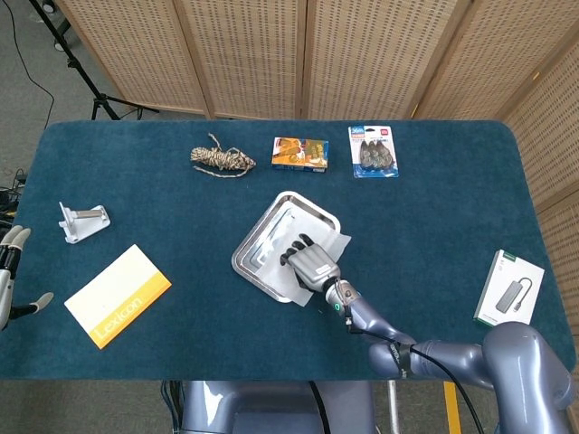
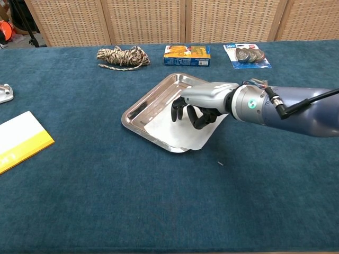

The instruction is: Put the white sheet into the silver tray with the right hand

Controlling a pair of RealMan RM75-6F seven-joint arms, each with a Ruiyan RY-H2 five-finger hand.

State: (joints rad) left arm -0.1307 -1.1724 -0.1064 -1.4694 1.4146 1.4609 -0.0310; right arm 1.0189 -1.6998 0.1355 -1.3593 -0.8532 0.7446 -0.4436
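The silver tray [image 1: 263, 228] [image 2: 139, 109] lies at the table's middle, turned at an angle. The white sheet [image 1: 288, 278] [image 2: 170, 129] lies flat across the tray's near right part, and its front and right corners hang over the rim onto the cloth. My right hand [image 1: 310, 260] [image 2: 199, 107] is over the sheet, palm down, with spread, curled fingers whose dark fingertips [image 2: 175, 113] touch the paper. It grips nothing. My left hand [image 1: 9, 271] hangs at the far left edge, holding nothing, fingers apart.
A rope bundle [image 1: 222, 160], an orange box [image 1: 300, 153] and a blister pack [image 1: 374, 151] line the far side. A white bracket [image 1: 81, 221] and a yellow-and-white booklet [image 1: 118, 295] lie at the left. A boxed hub [image 1: 509, 287] sits at the right.
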